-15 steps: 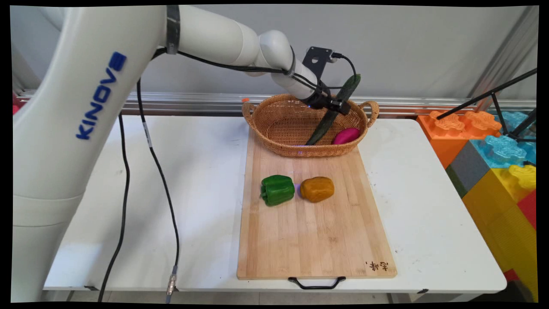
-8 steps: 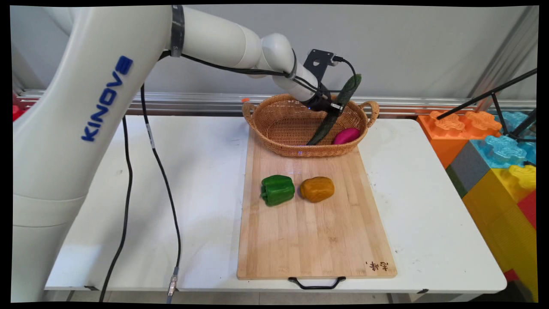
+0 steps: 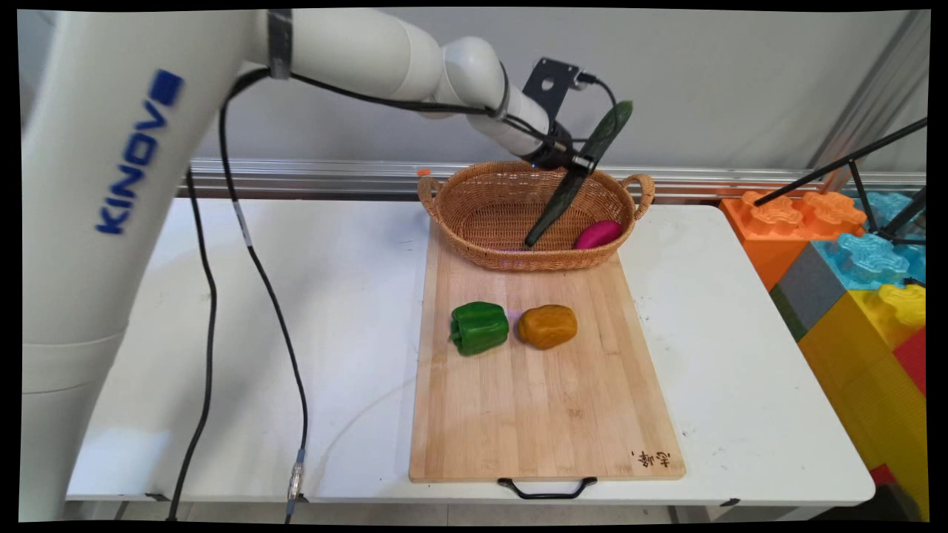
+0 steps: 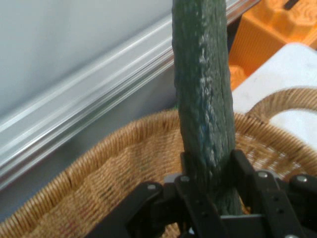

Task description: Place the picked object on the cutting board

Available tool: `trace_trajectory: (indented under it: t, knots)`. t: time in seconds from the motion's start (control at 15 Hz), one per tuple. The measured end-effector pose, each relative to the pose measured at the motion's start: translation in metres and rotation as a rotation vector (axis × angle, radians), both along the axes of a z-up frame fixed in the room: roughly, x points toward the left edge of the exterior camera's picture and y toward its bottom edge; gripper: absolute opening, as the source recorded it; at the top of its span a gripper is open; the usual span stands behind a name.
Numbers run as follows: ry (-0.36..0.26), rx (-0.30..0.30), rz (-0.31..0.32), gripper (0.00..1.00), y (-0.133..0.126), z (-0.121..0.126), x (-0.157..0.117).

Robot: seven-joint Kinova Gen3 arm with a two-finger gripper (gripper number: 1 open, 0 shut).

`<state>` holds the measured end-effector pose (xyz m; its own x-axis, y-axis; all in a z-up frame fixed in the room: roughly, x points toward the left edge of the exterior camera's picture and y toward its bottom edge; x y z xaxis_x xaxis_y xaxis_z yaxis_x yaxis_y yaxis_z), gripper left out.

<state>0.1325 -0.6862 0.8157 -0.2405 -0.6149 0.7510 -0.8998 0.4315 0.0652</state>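
Gripping a tilted cucumber [image 3: 585,164], the tool [image 3: 576,161] hangs over the basket [image 3: 474,222].

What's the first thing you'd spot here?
The gripper clamping a long cucumber, tilted above the basket at the table's far side. A pink vegetable lies inside the basket, and a green pepper and an orange one sit on the board.
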Motion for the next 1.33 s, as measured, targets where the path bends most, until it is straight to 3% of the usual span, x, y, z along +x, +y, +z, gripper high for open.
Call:
trace_trajectory:
  t: [0.33, 0.53, 0.93, 1.07, 1.33]
  knots:
    - [0.001, -0.085, -0.068, 0.0, 0.03, 0.06, -0.013]
    - [0.027, -0.085, -0.176, 0.0, 0.066, 0.095, -0.031]
    - [0.044, 0.027, -0.401, 0.0, 0.142, 0.132, -0.056]
    - [0.024, 0.081, -0.488, 0.0, 0.169, 0.134, -0.058]
    - [-0.032, 0.158, -0.595, 0.0, 0.202, 0.123, -0.051]
